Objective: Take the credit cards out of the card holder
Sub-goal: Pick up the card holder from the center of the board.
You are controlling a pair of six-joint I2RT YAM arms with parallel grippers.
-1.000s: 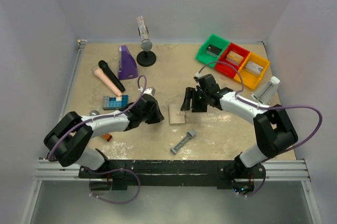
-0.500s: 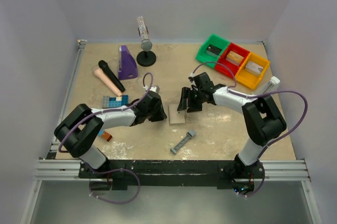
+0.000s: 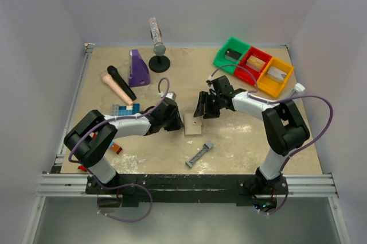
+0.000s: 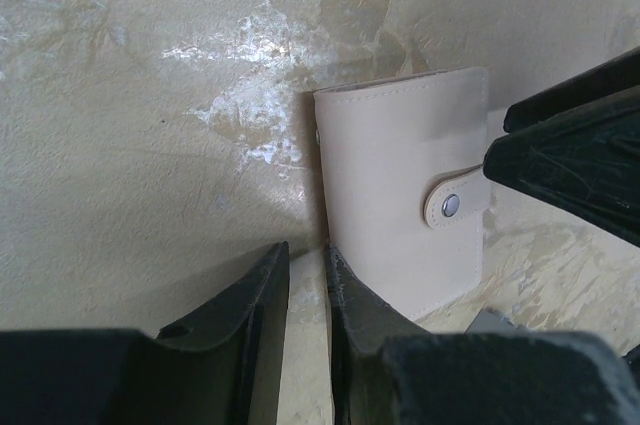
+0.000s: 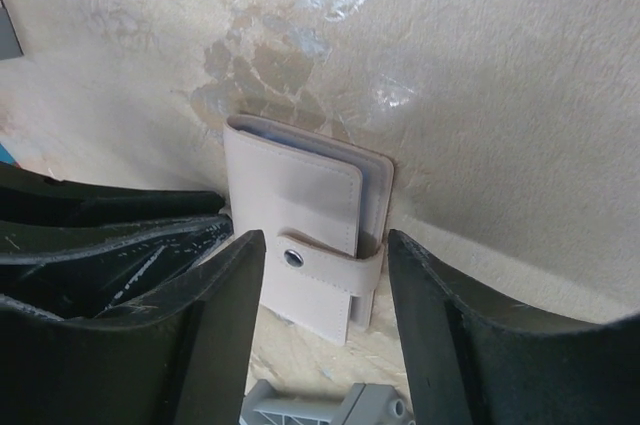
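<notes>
Card holder (image 3: 193,124) lies flat mid-table, closed, strap snapped, between my 2 grippers. Risk: I shove it sideways instead of popping the snap, since nothing pins it. Left gripper (image 4: 306,275) low at its edge, fingers nearly together, empty. Right gripper (image 5: 325,275) straddles the strap end, about half open and closing, empty.

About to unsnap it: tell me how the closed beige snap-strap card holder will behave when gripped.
The closed beige leather-like card holder lies flat, so probably won't roll or tip. Its smooth cover may slide on the table. The strap's metal snap is fastened, so it likely stays shut until pulled.
</notes>
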